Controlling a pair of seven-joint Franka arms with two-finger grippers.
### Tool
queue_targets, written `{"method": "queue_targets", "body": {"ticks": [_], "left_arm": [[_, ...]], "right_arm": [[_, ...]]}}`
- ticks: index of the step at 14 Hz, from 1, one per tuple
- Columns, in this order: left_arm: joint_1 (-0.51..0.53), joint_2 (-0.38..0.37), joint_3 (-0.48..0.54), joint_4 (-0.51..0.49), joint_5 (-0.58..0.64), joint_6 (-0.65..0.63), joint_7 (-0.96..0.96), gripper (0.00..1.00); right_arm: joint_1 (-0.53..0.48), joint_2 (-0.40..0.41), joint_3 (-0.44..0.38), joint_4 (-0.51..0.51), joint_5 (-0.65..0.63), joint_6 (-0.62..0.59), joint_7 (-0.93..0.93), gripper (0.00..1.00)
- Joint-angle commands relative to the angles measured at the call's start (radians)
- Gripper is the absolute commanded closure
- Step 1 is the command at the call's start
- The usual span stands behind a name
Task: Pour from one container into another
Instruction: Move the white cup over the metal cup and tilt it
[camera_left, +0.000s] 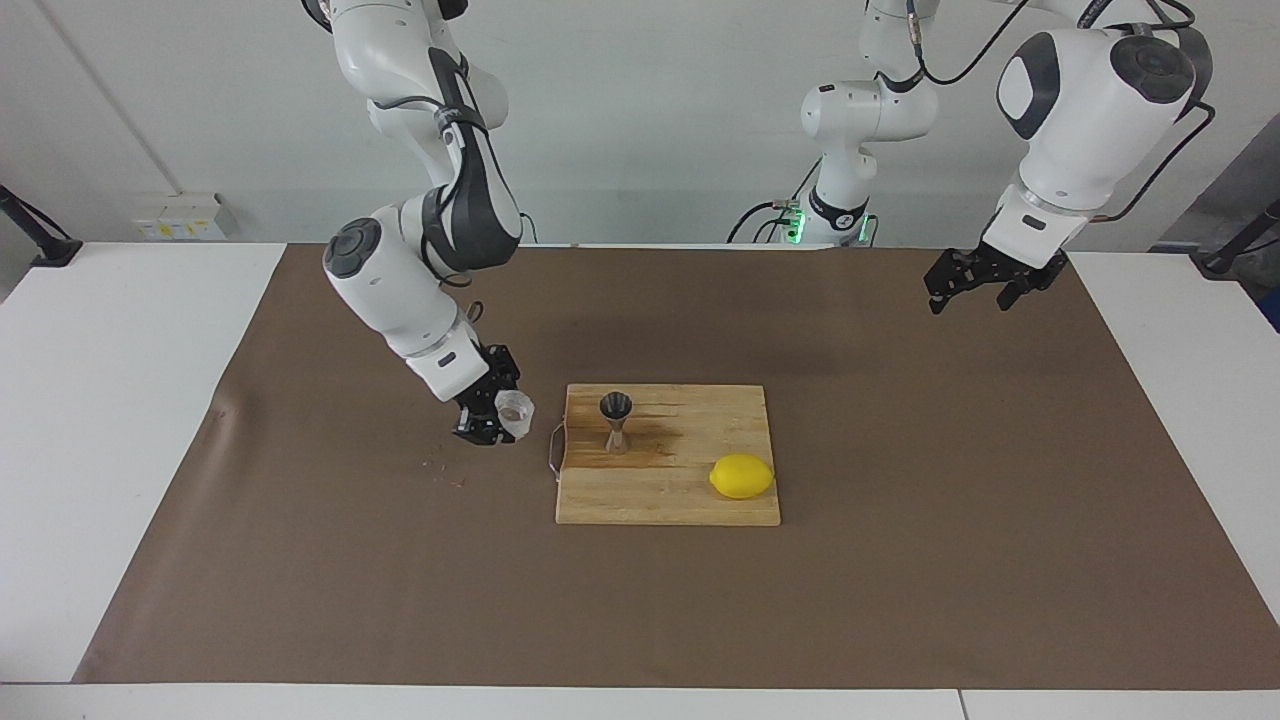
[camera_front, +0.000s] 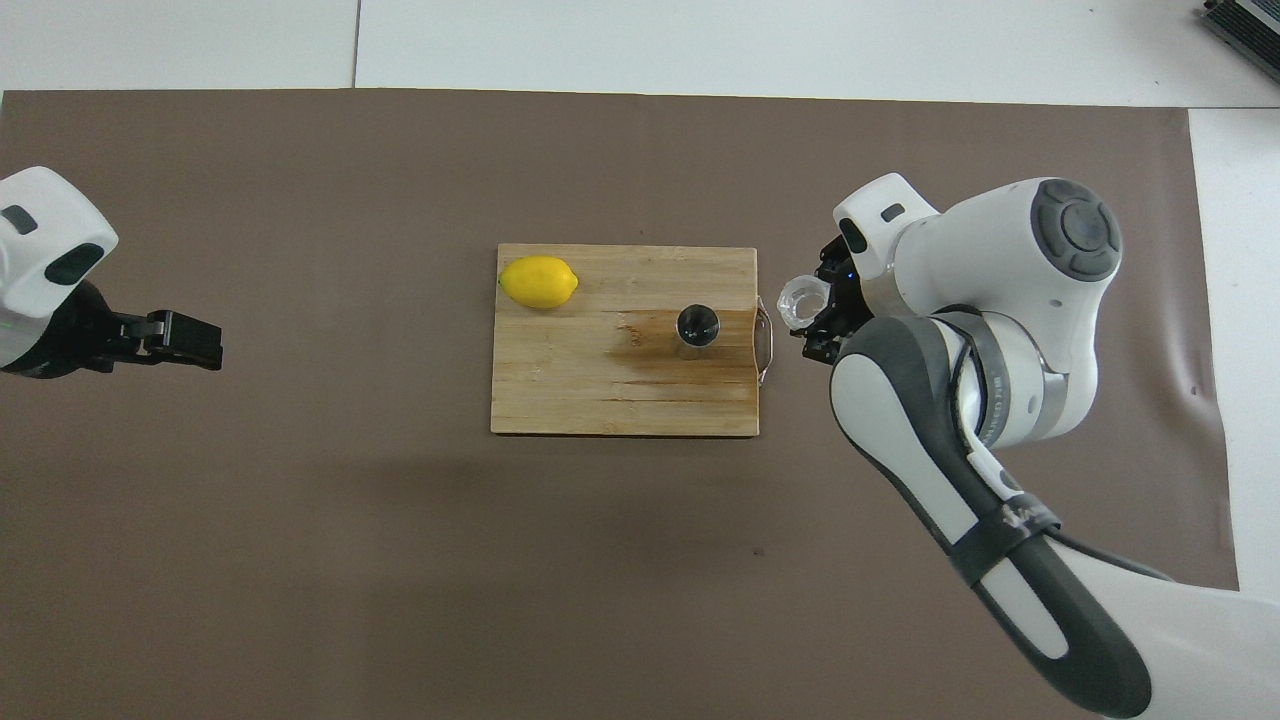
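Two grippers are before you. Your right gripper (camera_left: 497, 418) hangs over the brown mat (camera_left: 900, 560) just beside the handle end of the cutting board (camera_left: 668, 500), its fingers clamped on the ridged cup (camera_left: 515, 408), which is off the table, mouth up. Your steel jigger (camera_left: 615, 420) stands upright on the board, near the lemon (camera_left: 742, 476). Your left gripper (camera_left: 968, 283) waits, jaws wide and holding nothing, over the mat toward the left arm's end.

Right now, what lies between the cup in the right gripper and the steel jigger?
Only the cutting board's metal handle and bare board, seen in the facing view between cup and jigger.
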Motion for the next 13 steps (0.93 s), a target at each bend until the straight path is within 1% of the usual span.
{"method": "queue_targets", "body": {"ticks": [1, 4, 7, 11, 13], "left_arm": [[0.022, -0.033, -0.002, -0.023, -0.009, -0.008, 0.036, 0.00], [0.021, -0.033, 0.001, -0.023, -0.009, -0.011, 0.035, 0.00], [0.021, -0.033, 0.001, -0.023, -0.009, -0.011, 0.036, 0.00], [0.021, -0.033, 0.001, -0.023, -0.009, -0.012, 0.036, 0.00], [0.021, -0.033, 0.001, -0.023, -0.009, -0.012, 0.036, 0.00]], "right_arm": [[0.047, -0.007, -0.001, 0.012, -0.103, 0.011, 0.112, 0.70], [0.116, -0.008, -0.001, 0.018, -0.263, 0.011, 0.256, 0.70], [0.153, -0.012, -0.001, 0.018, -0.344, 0.006, 0.315, 0.70], [0.192, -0.025, 0.001, 0.018, -0.484, -0.020, 0.430, 0.69], [0.210, -0.030, 0.001, 0.018, -0.521, -0.030, 0.451, 0.69]]}}
